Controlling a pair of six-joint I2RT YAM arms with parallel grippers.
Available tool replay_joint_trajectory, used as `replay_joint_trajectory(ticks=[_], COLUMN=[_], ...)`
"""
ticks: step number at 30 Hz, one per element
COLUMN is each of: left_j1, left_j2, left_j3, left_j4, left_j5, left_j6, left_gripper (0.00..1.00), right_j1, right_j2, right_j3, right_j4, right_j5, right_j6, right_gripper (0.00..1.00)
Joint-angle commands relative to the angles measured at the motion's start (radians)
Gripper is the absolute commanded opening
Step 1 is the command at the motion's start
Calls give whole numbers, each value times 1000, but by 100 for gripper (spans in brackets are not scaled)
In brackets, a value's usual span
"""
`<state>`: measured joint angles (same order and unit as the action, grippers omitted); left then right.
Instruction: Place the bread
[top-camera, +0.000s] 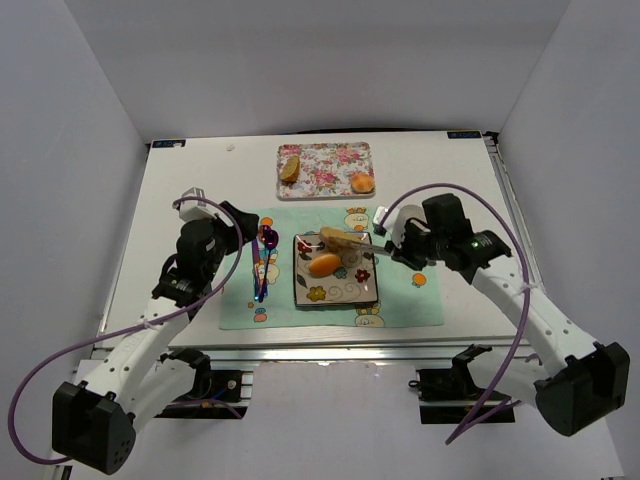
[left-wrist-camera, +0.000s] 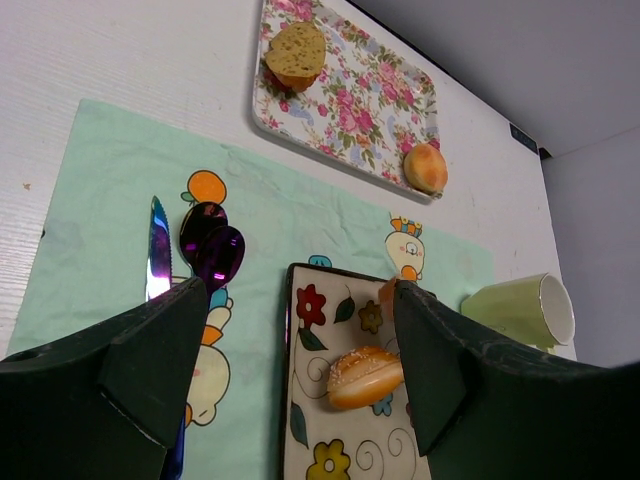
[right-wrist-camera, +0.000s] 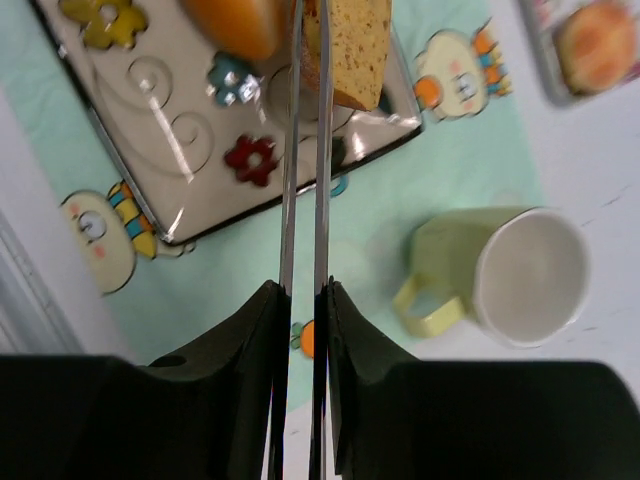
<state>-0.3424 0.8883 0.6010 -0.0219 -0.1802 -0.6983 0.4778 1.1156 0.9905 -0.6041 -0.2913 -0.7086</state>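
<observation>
Robotics laboratory test cell. Plain white panel walls (top-camera: 70, 150) enclose a white tabletop (top-camera: 200, 170) on an aluminium-profile frame (top-camera: 330, 352); a meal setting lies on a pale green cartoon-printed placemat (top-camera: 400, 300).

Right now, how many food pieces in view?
4: a wedge and a small bun on the floral tray, a roll on the square plate, the bread in the tongs above that plate.

White-and-black arms (top-camera: 150, 345), purple cables (top-camera: 440, 186)
</observation>
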Motion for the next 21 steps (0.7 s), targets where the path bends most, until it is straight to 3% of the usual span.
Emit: replay_joint_trajectory(ticks=[1,5,8,11,21], left_j1=[3,3,3,3,3], left_j2=[-3,23,37,40,46], left_j3=[-7,-3,6,9,28], left_j4=[25,60,65,70,59], left_j5=[18,39,50,54,62], left_j6=[-7,-9,-9,-12,-7], left_gripper=[84,84,84,84,84], right_j1=[-4,-4,-4,-2,-2], right_j2=[-62,-105,-115,-126,-137], right_j3=[-53,-107,-116,-107,3], right_j4=[-34,-28,-26,-23,-11], right_j5=[-32,-19,-22,-28,-59], right_j6=[18,21,29,34,81], right_gripper=[14,20,37,44,44])
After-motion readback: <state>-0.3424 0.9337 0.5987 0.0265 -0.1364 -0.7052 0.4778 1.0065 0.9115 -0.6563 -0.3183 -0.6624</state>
